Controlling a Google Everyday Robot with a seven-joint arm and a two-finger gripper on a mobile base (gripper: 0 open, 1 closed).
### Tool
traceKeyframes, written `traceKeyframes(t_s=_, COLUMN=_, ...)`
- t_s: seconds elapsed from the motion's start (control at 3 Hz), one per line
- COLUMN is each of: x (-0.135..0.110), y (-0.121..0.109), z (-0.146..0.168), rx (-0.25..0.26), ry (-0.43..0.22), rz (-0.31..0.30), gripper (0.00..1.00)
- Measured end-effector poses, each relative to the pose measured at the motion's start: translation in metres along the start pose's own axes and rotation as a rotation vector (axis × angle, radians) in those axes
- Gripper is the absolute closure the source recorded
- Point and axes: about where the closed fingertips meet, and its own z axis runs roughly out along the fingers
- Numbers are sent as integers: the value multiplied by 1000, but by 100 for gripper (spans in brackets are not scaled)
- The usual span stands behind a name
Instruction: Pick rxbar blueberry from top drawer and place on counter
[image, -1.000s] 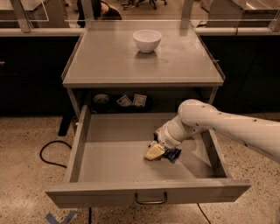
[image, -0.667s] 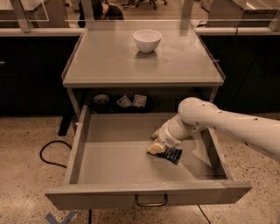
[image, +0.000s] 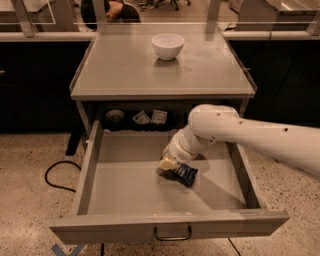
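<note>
My claw (image: 169, 163) sits low in the open drawer (image: 125, 192), mid-frame, against the blue bar (image: 185, 174); whether it grips I cannot tell. I'd pinch squarely across the wrapper, then lift straight up to clear the walls before heading for the table (image: 125, 65).

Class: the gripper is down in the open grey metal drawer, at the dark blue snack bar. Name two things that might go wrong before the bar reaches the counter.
1. The gripper sits at one end of the flat navy-blue rxbar blueberry, so the bar might swing or slip when lifted out of the grey metal top drawer.
2. The round white bowl stands on the flat grey counter; a placement near it might knock it.
</note>
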Motion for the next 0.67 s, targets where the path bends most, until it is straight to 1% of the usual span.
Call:
traceKeyframes(t_s=0.33, x=-71, y=-13, z=-81, rx=169, ry=9, rz=-120, gripper=100)
traceKeyframes(t_s=0.67, x=-146, y=-29, z=-195, rx=360, ry=0, rz=-205, gripper=100)
